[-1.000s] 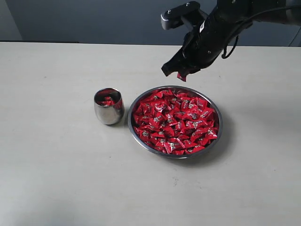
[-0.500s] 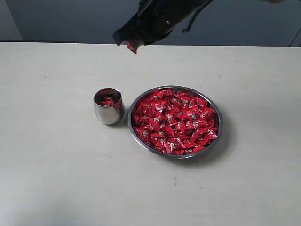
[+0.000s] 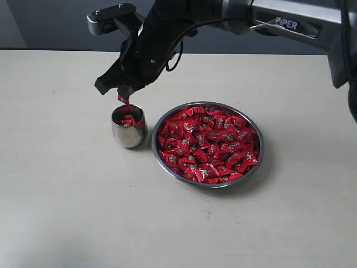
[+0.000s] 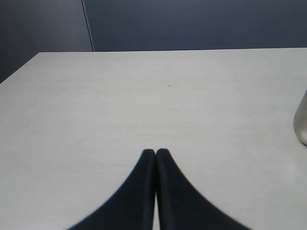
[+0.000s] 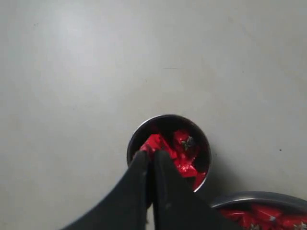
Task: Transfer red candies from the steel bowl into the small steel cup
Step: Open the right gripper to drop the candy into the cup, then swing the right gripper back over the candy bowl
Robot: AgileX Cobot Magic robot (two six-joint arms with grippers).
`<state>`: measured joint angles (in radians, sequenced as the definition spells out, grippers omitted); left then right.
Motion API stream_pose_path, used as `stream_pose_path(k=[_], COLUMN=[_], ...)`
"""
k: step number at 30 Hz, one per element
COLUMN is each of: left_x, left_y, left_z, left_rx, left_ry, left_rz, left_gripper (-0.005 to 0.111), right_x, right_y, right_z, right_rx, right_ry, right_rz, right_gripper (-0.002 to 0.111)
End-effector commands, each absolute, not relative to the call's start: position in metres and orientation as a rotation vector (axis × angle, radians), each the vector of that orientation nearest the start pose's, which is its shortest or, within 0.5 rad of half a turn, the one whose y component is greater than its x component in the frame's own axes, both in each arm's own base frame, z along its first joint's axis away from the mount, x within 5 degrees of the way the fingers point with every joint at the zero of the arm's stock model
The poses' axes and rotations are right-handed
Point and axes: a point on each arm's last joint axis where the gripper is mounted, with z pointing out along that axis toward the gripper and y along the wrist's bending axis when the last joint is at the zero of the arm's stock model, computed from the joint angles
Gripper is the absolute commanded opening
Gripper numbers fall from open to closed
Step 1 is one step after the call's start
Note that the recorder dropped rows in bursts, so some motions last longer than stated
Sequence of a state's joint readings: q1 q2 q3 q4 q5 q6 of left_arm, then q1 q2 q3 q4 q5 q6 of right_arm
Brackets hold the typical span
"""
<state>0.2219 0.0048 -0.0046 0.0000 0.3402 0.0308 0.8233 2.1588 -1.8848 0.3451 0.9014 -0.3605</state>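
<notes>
Matte tabletop (image 3: pixel 67 212); rounded, mirror-bright small steel cup (image 3: pixel 129 137) of glossy red candies (image 5: pixel 184 143)

L gripper (image 4: pixel 155 152): both black fingers (image 4: pixel 136 191) pressed flat together, only a hairline seam b/w them. They sit well above a pale table (image 4: pixel 144 96) w/ a few faint specks, which runs back to a dark blue-grey wall (image 4: pixel 192 24). A rounded shiny sliver (image 4: pixel 302 122), cut off by the frame edge, stands on the table well apart from the fingers; can't tell what it is.
</notes>
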Motion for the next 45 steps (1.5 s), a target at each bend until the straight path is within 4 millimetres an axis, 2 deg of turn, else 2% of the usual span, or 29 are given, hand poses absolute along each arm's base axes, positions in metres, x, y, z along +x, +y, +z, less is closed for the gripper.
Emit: stream_pose_path(k=[1, 11, 17, 19, 20, 22, 26, 29, 31, 33, 35, 36, 37, 39, 40, 41, 42, 43, 45], left_x=[0.053, 0.053, 0.053, 0.053, 0.053, 0.053, 0.053, 0.053, 0.053, 0.053, 0.053, 0.053, 0.053, 0.053, 0.053, 0.053, 0.053, 0.053, 0.053], left_y=[0.011, 0.011, 0.011, 0.011, 0.011, 0.011, 0.011, 0.011, 0.011, 0.011, 0.011, 0.011, 0.011, 0.011, 0.011, 0.011, 0.011, 0.011, 0.011], left_z=[0.183, 0.183, 0.183, 0.183, 0.183, 0.183, 0.183, 0.183, 0.183, 0.183, 0.183, 0.183, 0.183, 0.183, 0.183, 0.183, 0.183, 0.183, 0.183], left_rx=[-0.174, -0.174, -0.174, -0.174, -0.174, -0.174, -0.174, -0.174, -0.174, -0.174, -0.174, -0.174, -0.174, -0.174, -0.174, -0.174, -0.174, -0.174, -0.174], left_ry=[1.808, 1.808, 1.808, 1.808, 1.808, 1.808, 1.808, 1.808, 1.808, 1.808, 1.808, 1.808, 1.808, 1.808, 1.808, 1.808, 1.808, 1.808, 1.808], left_rz=[0.169, 0.169, 0.169, 0.169, 0.169, 0.169, 0.169, 0.169, 0.169, 0.169, 0.169, 0.169, 0.169, 0.169, 0.169, 0.169, 0.169, 0.169, 0.169], left_gripper=[0.000, 0.000, 0.000, 0.000, 0.000, 0.000, 0.000, 0.000, 0.000, 0.000, 0.000, 0.000, 0.000, 0.000, 0.000, 0.000, 0.000, 0.000, 0.000], right_x=[0.311, 0.317, 0.319, 0.318, 0.318, 0.318, 0.318, 0.317, 0.317, 0.317, 0.322, 0.327, 0.331, 0.354, 0.360, 0.369, 0.372, 0.377, 0.377], right_y=[0.375, 0.378, 0.379, 0.379, 0.379, 0.379, 0.379, 0.376, 0.373, 0.365, 0.351, 0.336, 0.327, 0.279, 0.267, 0.242, 0.233, 0.215, 0.200], right_z=[0.223, 0.202, 0.199, 0.199, 0.199, 0.199, 0.198, 0.206, 0.219, 0.241, 0.269, 0.288, 0.297, 0.325, 0.330, 0.339, 0.342, 0.345, 0.340], right_rx=[-1.358, -1.363, -1.356, -1.358, -1.358, -1.358, -1.362, -1.375, -1.385, -1.383, -1.328, -1.272, -1.237, -1.076, -1.033, -0.940, -0.903, -0.862, -0.857], right_ry=[2.357, 2.365, 2.361, 2.364, 2.364, 2.364, 2.369, 2.352, 2.319, 2.261, 2.209, 2.189, 2.192, 2.225, 2.243, 2.286, 2.304, 2.349, 2.371], right_rz=[0.572, 0.529, 0.528, 0.528, 0.528, 0.528, 0.528, 0.505, 0.472, 0.406, 0.285, 0.221, 0.190, 0.141, 0.142, 0.182, 0.205, 0.267, 0.348], right_gripper=[-0.001, -0.001, -0.001, 0.011, 0.024, 0.038, 0.038, 0.038, 0.038, 0.038, 0.038, 0.038, 0.038, 0.038, 0.038, 0.038, 0.038, 0.038, 0.038])
